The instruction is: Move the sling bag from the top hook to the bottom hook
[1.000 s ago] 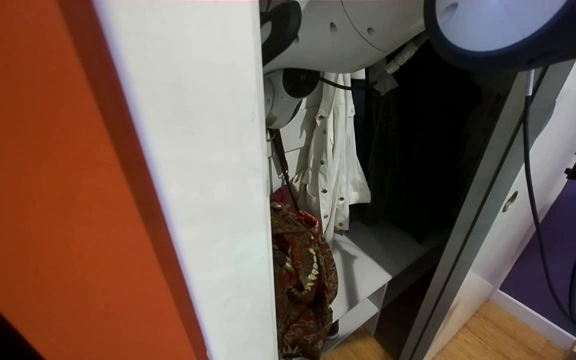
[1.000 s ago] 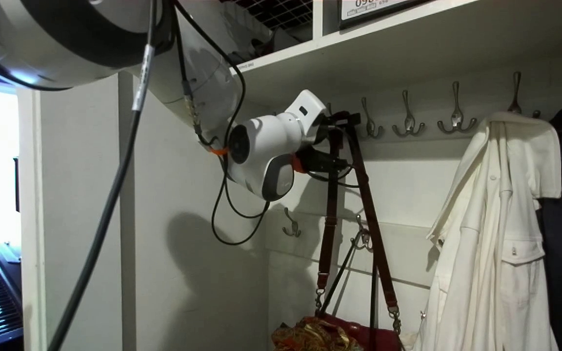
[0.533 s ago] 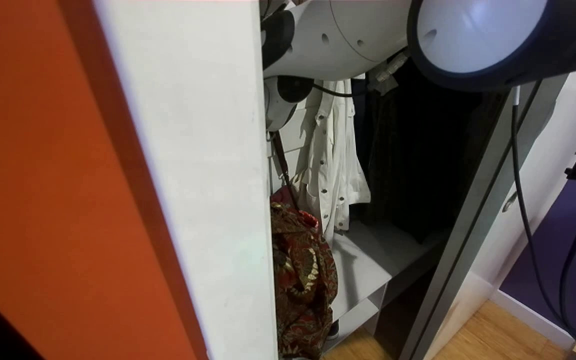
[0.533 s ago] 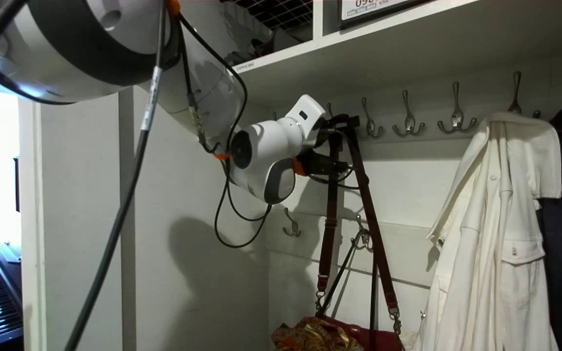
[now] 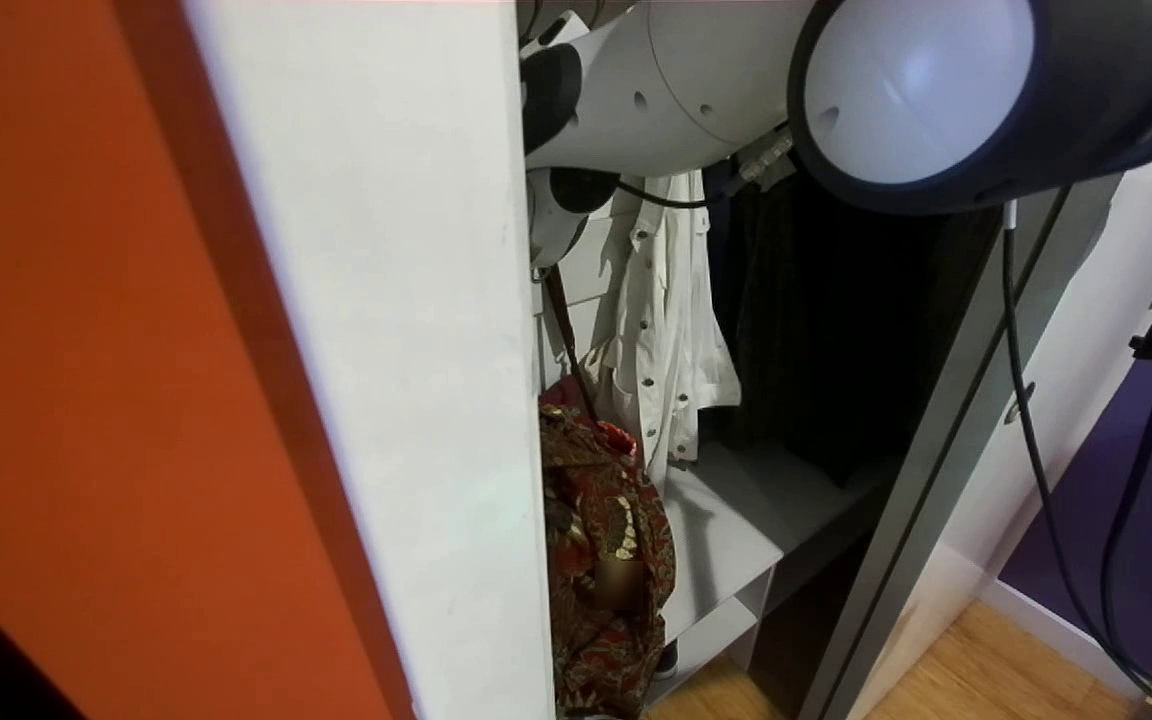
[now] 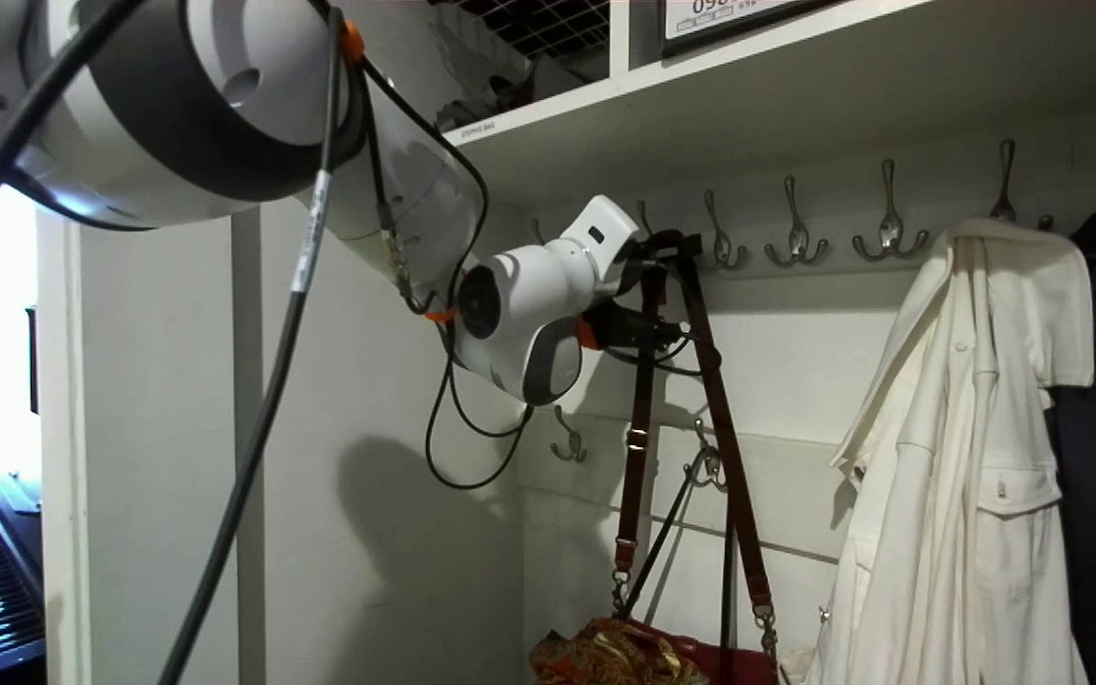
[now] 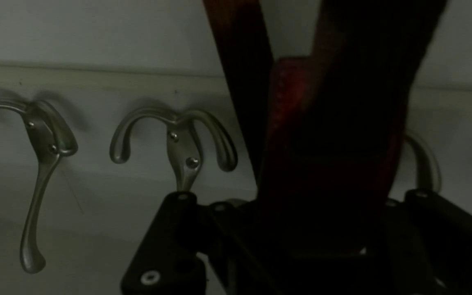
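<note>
1. Nearest: white panel (image 5: 416, 350), in front of the sling bag (image 5: 601, 540) and hiding one side of it in an exterior view.
2. Robot arm (image 6: 424, 200), above the sling bag; cable (image 6: 267, 409) hangs off it, well apart from the bag.
3. Fingers (image 6: 691, 245), well above the sling bag. We mark them pressed together, brown strap (image 6: 642, 390) looped over them. It covers the tips in the wrist view, so we can't tell if any of it is pinched.
4. Sling bag itself: hanging below the fingers, brown, maroon and tan pattern. Both sides of the brown strap come down to it, metal clasps at the ends.
5. Red piece (image 6: 753, 663), just beside the sling bag. Which of the two the clasps clip to, we can't make out.
6. Lower hook (image 6: 711, 463), above the sling bag, seen between the strap's two sides. Thin black strap (image 6: 664, 533) runs from it down toward the bag.
7. White garment (image 6: 948, 457), hanging beside the sling bag.
8. Upper hooks (image 7: 184, 147), in a row high above the sling bag. Whether the brown strap touches one, we can't tell.
</note>
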Controlling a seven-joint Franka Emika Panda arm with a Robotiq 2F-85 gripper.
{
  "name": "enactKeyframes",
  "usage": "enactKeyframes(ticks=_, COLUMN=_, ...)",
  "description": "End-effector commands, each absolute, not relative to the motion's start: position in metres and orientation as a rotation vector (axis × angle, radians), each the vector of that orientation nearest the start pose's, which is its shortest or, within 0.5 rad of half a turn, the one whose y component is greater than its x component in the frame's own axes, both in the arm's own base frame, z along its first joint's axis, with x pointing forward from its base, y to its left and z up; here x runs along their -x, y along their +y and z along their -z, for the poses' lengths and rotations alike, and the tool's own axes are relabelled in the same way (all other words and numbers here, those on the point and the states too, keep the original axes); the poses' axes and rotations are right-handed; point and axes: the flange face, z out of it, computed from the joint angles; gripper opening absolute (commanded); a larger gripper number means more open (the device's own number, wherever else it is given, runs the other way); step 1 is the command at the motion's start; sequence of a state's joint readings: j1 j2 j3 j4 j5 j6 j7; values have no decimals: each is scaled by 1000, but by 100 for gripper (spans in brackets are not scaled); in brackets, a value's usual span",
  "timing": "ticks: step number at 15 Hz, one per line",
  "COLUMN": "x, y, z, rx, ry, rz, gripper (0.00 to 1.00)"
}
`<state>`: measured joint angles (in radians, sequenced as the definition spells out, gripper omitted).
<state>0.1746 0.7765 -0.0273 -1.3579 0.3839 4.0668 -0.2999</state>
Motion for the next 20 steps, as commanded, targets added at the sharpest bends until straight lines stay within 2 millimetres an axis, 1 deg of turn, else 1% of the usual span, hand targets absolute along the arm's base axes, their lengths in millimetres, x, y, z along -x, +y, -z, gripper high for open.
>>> enactKeyframes(ticks=1, x=-720, y=74, z=-483, rx=1890, ry=101, rz=2578, gripper=0)
enactKeyframes(ticks=2, x=-721, y=75, z=-482, rx=1898, ry=95, rz=2556, gripper=0)
enactKeyframes(ticks=3, x=-720, y=76, z=-483, rx=1904, ry=98, rz=2530, gripper=7)
enactKeyframes(ticks=5, x=-721, y=78, z=-485, rx=1906, ry=92, rz=2494, gripper=32)
enactKeyframes(ticks=6, x=-722, y=81, z=-485, rx=1916, ry=84, rz=2463, gripper=39)
enactKeyframes(ticks=9, x=-721, y=75, z=-488, rx=1930, ry=115, rz=2442, gripper=55)
enactKeyframes(ticks=12, x=-723, y=70, z=-490, rx=1944, ry=132, rz=2402, gripper=77)
enactKeyframes(ticks=13, x=-724, y=68, z=-491, rx=1949, ry=140, rz=2391, gripper=76)
enactKeyframes(ticks=14, x=-725, y=66, z=-493, rx=1954, ry=146, rz=2378, gripper=54)
enactKeyframes(ticks=15, x=-725, y=66, z=-494, rx=1958, ry=149, rz=2370, gripper=45)
enactKeyframes(ticks=16, x=-725, y=66, z=-495, rx=1957, ry=153, rz=2369, gripper=44)
enactKeyframes(ticks=18, x=-723, y=68, z=-495, rx=1949, ry=163, rz=2363, gripper=31)
enactKeyframes(ticks=19, x=-721, y=70, z=-496, rx=1946, ry=176, rz=2358, gripper=23)
enactKeyframes(ticks=20, x=-720, y=72, z=-497, rx=1940, ry=189, rz=2359, gripper=16)
